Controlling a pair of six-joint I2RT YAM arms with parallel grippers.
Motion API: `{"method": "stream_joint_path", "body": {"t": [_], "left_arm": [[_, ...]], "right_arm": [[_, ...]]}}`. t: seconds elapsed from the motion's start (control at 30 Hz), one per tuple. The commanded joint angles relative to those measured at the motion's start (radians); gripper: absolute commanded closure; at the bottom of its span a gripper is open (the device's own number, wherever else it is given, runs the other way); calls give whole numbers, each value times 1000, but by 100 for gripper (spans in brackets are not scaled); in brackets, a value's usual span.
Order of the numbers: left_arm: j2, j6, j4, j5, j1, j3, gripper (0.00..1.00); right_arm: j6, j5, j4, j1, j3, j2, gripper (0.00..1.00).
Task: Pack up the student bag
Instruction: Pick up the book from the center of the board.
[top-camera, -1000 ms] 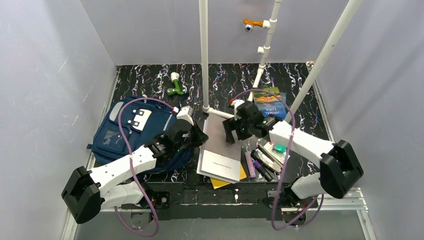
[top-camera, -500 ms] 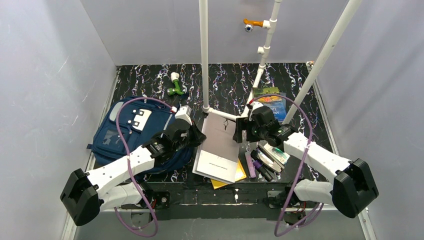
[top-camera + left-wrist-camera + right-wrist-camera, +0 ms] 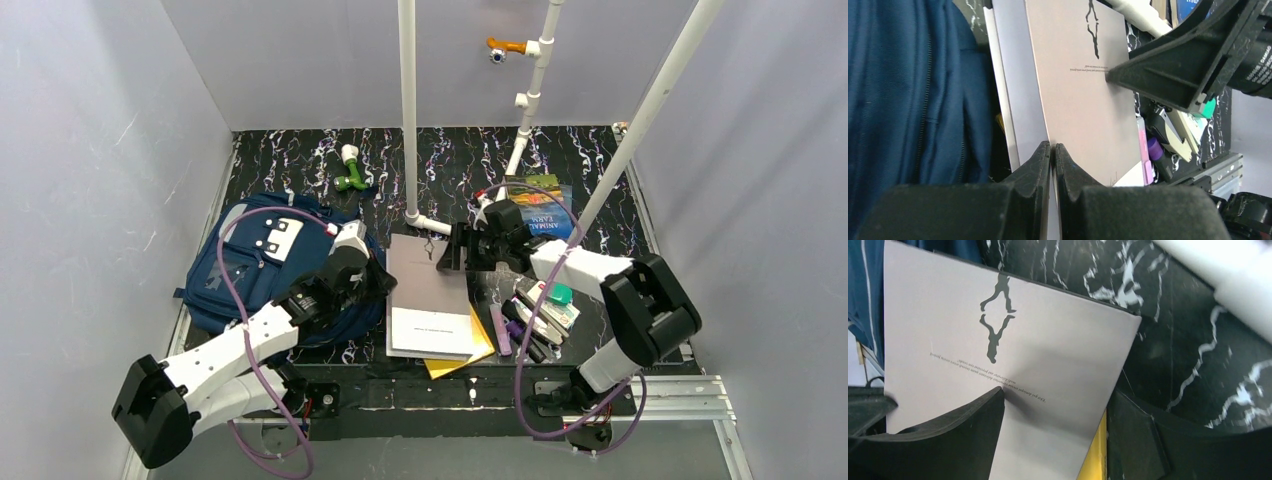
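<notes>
1. Bag [image 3: 215,285]: lies flat on the left half of the table [image 3: 300,160], at 9 o'clock of the grey booklet [image 3: 428,290]. Bag's right edge sits just beside the booklet's left edge.
2. L gripper [image 3: 372,283]: over the bag's right edge, at the booklet's 9 o'clock side. Fingers squeezed almost together. Wrist cam shows the cover's edge running into the thin slit between them, so it's pinching the booklet.
3. R gripper [image 3: 447,258]: at the booklet's 1 o'clock corner, jaws wide apart, nothing held. It straddles the booklet's right edge. One finger is over the cover by the printed text line, the other is off the page over the table. Can't tell if the first finger's tip actually touches the cover.
4. Booklet: grey cover w/ small dark figure print plus a text line at the far end, white label panel at the near end. It lies on top of a yellow sheet [image 3: 478,352] that sticks out at its 5 o'clock corner.
5. Other stuff:
   - Pens [image 3: 530,325] and markers in a heap at the booklet's 3-4 o'clock.
   - Book [image 3: 548,208] w/ blue cover at 1 o'clock, beyond the R gripper.
   - Green toy [image 3: 350,172] at 11 o'clock, close by the bag's far right corner.
   - White pipe [image 3: 408,110] stands at the booklet's 12 o'clock, foot just beside its far edge.
</notes>
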Motion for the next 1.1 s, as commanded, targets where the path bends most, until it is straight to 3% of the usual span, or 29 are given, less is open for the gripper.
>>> {"method": "stream_joint_path", "body": {"t": [0.0, 0.2, 0.27, 0.3, 0.37, 0.43, 0.5, 0.67, 0.87, 1.0, 1.07], "left_arm": [[-47, 43, -32, -26, 6, 49, 100], [-48, 64, -209, -2, 104, 123, 96], [-72, 66, -258, 2, 133, 129, 79], [-88, 65, -280, -3, 142, 127, 63], [-128, 62, -313, 8, 149, 118, 42], [-170, 47, -349, 35, 149, 104, 28], [-212, -6, -422, 47, 151, 95, 21], [-306, -158, -506, 137, 151, 28, 16], [-341, -236, -234, 286, 151, -160, 2], [-255, -228, -185, 333, 151, -179, 3], [-213, -225, -105, 370, 151, -190, 8]], "right_arm": [[48, -92, 185, 49, 98, 101, 20], [17, -88, 206, 50, 195, 230, 23], [8, -88, 211, 50, 194, 241, 22], [1, -82, 206, 49, 190, 239, 22], [-30, -76, 177, 50, 194, 237, 21], [-54, -76, 148, 50, 201, 234, 20], [-59, -89, 143, 50, 203, 233, 19], [-34, -119, 187, 50, 179, 240, 19], [-33, -137, 193, 49, 189, 255, 18], [-34, -136, 186, 50, 194, 245, 18], [-34, -134, 185, 51, 193, 245, 18]]}}
